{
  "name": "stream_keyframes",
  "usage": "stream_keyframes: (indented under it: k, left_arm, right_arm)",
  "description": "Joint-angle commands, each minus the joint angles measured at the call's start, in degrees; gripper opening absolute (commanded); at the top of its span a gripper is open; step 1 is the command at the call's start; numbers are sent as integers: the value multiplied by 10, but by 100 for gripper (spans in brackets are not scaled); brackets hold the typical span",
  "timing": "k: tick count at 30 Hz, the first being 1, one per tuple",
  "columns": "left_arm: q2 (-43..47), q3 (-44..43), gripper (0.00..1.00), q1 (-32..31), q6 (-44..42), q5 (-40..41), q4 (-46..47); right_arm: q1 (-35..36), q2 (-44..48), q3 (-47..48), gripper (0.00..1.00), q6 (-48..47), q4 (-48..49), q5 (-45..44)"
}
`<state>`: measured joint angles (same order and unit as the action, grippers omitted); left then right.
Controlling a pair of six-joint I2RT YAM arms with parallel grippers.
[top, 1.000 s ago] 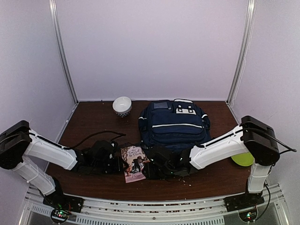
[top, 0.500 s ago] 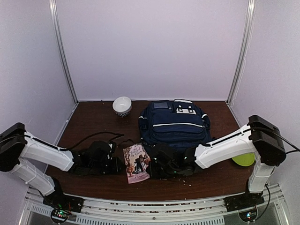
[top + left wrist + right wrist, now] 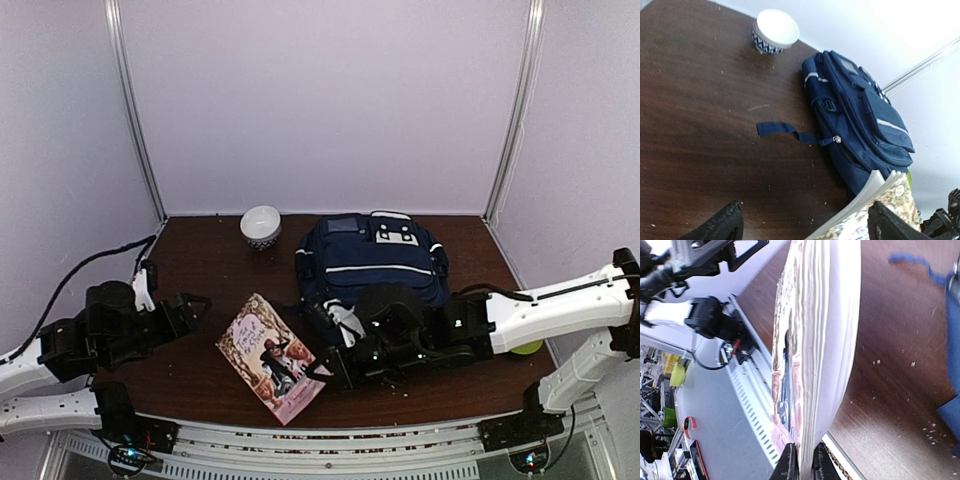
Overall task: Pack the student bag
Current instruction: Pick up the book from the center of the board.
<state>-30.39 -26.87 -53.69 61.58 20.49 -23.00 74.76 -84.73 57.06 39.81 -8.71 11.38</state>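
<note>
Student bag (image 3: 372, 260) lay flat toward the back middle of the bench (image 3: 190, 255), front pocket with white buckle patches facing up, white bowl (image 3: 261, 226) just beside it on the left. Right pincer (image 3: 804, 462) was clamped tight on the lower edge of a paperback book (image 3: 272, 355). The book was tipped up off the bench, near the front edge, close to the bag's near-left corner but not touching it. Left pincer (image 3: 192, 308) sat well off to the left with its jaws spread wide and nothing between them. In the left wrist view a blue zip pull strap (image 3: 785, 131) trailed from the bag's side onto the bench. Couldn't tell whether the main compartment was unzipped. Judgement: the bag is soft fabric, probably light and slack if empty, so it would slump and slide rather than stay put when pushed. The best holds look like the zip pull strap, a top handle or the rim of an opening, not the flat panels. One pincer would likely need to hold the mouth open while the other fed the book in. The book looked thin and a bit bendy, so an edge grip could let it swing or slip.
</note>
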Motion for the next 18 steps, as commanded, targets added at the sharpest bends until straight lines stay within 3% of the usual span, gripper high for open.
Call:
stream_keyframes:
  k: [1, 6, 13, 16, 18]
  left_arm:
    - [93, -36, 96, -1, -55, 65, -62]
    - [119, -45, 98, -1, -134, -60, 69]
    - [22, -32, 98, -1, -149, -268, 305]
    - [-17, -29, 98, -2, -137, -307, 382]
    - [-51, -44, 98, -2, -140, -313, 383]
  right_arm:
    - [-2, 79, 7, 0, -54, 8, -82]
    - [-13, 149, -33, 0, -56, 83, -147]
    - [-16, 215, -77, 0, -58, 148, -173]
    - [-16, 228, -90, 0, -56, 162, -167]
    - [-16, 235, -100, 0, -56, 174, -160]
